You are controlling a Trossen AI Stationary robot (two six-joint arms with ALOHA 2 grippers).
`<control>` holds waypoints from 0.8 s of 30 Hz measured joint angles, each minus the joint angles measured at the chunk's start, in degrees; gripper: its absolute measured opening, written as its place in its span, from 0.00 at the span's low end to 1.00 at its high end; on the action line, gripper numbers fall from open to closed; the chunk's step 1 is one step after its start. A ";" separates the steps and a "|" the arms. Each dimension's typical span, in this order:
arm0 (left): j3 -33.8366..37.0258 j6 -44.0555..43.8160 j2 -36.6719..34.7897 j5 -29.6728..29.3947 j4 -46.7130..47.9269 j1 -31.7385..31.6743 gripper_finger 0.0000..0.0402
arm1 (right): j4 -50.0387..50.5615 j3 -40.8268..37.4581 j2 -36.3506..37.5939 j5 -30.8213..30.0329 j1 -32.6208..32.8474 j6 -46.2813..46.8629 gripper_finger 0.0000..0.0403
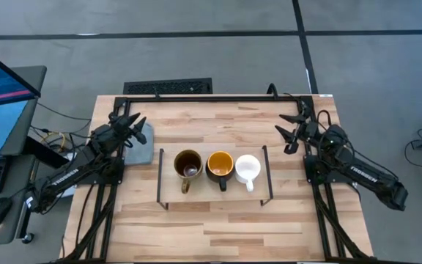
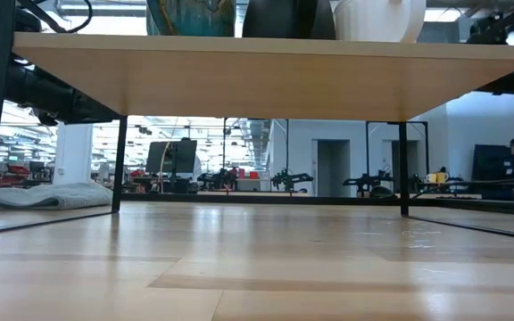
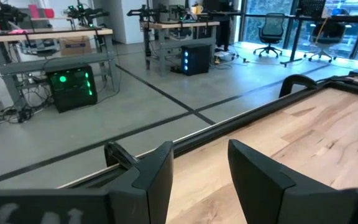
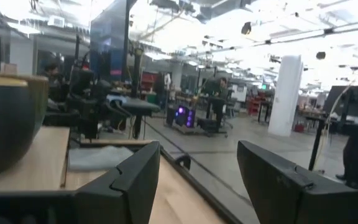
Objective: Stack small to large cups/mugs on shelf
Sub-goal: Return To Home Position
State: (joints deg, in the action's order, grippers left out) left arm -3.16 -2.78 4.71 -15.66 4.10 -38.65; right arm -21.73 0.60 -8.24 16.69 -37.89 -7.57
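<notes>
Claws first: my left claw (image 1: 132, 121) hangs with its fingers spread and nothing between them, and the left wrist view shows only bare worktop (image 1: 218, 227) through the gap. The right claw (image 1: 290, 132) is open wider and just as empty. A grey cloth (image 1: 142, 144) lies just beside the left claw, on its shelf side. The shelf (image 1: 204, 193) sits between the two claws, well apart from both and a little back toward the arm bases. All three mugs stand upright on it in one row, mouths up. The olive-brown mug (image 1: 187, 166) is nearest the left claw, the dark mug (image 1: 220, 165) with the yellow-orange inside is in the middle, and the white mug (image 1: 247, 167) is nearest the right claw. The row's long axis runs from claw to claw, along the shelf's own length, going from large on the left to small on the right. Every handle points away from the far edge, back toward the arm bases. I judge the placing done, so only the retreat home remains. To do it well I would draw each arm straight back on its own side. I would lift the left one clear of the cloth first and let neither elbow swing in over the shelf's wire legs.
</notes>
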 joint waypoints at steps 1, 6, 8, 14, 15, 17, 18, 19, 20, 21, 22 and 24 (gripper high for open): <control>0.00 0.08 0.00 -0.02 0.02 0.00 0.36 | 1.73 0.00 1.18 0.00 0.00 0.01 0.59; 0.02 0.10 0.01 0.22 0.07 0.00 0.36 | 8.63 -0.02 6.85 0.00 0.00 -0.24 0.59; 0.02 0.10 0.09 0.26 0.10 0.00 0.36 | 9.28 -0.17 8.31 -0.01 0.00 -0.70 0.59; 0.04 0.12 0.55 1.61 0.24 0.02 0.36 | 11.38 -0.20 8.14 -0.26 0.00 -1.21 0.59; 0.04 0.13 0.66 1.67 0.24 0.02 0.36 | 11.40 -0.20 8.14 -0.27 0.00 -0.88 0.59; 0.07 0.30 1.27 1.83 0.26 0.02 0.36 | 11.21 -0.20 8.16 -0.26 0.00 -0.10 0.59; 0.07 0.34 1.51 1.86 0.30 0.02 0.36 | 11.34 -0.20 8.14 -0.27 0.00 0.33 0.59; 0.07 0.36 1.84 1.88 0.28 0.02 0.36 | 11.36 -0.21 8.14 -0.29 0.00 0.82 0.59; 0.07 0.34 2.32 2.03 0.30 0.02 0.36 | 11.28 -0.22 8.14 -0.32 0.00 1.14 0.59; 0.07 0.24 2.87 2.60 0.38 0.02 0.36 | 11.25 -0.22 8.14 -0.40 0.00 1.41 0.59; 0.07 0.12 3.46 3.28 0.43 0.02 0.36 | 11.27 -0.22 8.14 -0.44 0.00 1.51 0.59; 0.07 0.11 4.56 4.17 0.43 0.02 0.36 | 11.25 -0.22 8.14 -0.44 0.00 1.51 0.59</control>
State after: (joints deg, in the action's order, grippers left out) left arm -3.09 -2.67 9.27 -11.49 4.54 -38.63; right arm -10.48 0.38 -0.10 16.25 -37.89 -6.07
